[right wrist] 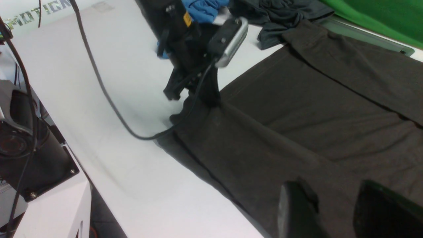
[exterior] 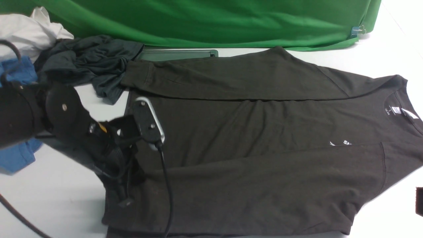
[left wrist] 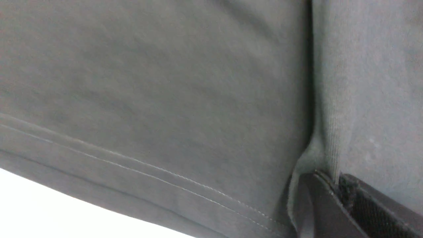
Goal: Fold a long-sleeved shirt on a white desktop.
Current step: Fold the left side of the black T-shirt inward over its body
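Note:
The long-sleeved shirt (exterior: 264,132) lies flat across the white desktop (exterior: 59,198), collar to the right, hem to the left, both sleeves folded over the body. Its white neck label (exterior: 395,110) and chest print (exterior: 342,143) show. My left gripper (exterior: 130,177) is at the hem's left edge, shut on a pinch of the shirt (left wrist: 165,82); the cloth enters between the closed fingers of the left gripper (left wrist: 335,180) and peaks up to it (right wrist: 206,99). My right gripper (right wrist: 333,195) hovers part open off to the right of the shirt (right wrist: 314,115), nothing between its fingers.
A crumpled slate-grey garment (exterior: 89,66), a blue shirt (exterior: 16,155) and a white cloth (exterior: 26,33) lie at the back left. The grey cable slot (exterior: 178,54) sits under the green backdrop (exterior: 214,23). A black cable (exterior: 167,191) trails over the hem.

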`<state>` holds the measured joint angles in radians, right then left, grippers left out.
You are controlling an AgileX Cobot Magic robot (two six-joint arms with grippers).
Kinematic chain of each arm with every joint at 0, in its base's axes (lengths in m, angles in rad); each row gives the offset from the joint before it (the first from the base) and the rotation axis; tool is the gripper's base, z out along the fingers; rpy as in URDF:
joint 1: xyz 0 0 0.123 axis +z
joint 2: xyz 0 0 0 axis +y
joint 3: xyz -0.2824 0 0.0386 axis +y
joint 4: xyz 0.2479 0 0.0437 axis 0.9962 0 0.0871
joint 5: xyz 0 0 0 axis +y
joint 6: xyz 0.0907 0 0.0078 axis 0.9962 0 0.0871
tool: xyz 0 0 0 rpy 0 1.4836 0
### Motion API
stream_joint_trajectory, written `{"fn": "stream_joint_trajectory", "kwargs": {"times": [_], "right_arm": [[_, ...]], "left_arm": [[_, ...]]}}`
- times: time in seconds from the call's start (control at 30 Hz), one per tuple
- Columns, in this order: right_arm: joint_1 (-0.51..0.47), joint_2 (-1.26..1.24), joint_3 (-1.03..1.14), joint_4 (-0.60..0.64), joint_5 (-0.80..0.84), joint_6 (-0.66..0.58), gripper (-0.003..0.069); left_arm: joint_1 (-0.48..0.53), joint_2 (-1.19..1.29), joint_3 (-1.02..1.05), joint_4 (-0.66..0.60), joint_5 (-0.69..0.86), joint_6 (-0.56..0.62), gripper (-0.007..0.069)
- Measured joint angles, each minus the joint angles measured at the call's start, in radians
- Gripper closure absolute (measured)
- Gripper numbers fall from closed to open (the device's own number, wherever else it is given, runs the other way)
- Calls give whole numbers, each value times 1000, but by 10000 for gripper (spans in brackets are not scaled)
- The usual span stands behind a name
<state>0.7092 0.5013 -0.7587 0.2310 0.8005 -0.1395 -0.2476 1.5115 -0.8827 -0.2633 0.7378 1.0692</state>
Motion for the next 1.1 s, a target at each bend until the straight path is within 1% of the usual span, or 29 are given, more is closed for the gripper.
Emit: {"fn": "stream_joint_trajectory", "kwargs": {"times": [0.17,0.37,0.63,0.87,1.1], "right_arm": [[0,0,1,0,-1,0,419],[0,0,1,0,-1,2,419],[0,0,3,1,-2,13,419],[0,0,32,1,2,29,419],[0,0,33,1,3,39,419]], "left_arm": [[0,0,-71,18,33,-31,594],[0,0,-163,98,62,-63,594],[0,4,-210,159,20,-72,594],[0,82,-246,196,-12,-72,594],[0,181,-294,281,-39,-129,594]]}}
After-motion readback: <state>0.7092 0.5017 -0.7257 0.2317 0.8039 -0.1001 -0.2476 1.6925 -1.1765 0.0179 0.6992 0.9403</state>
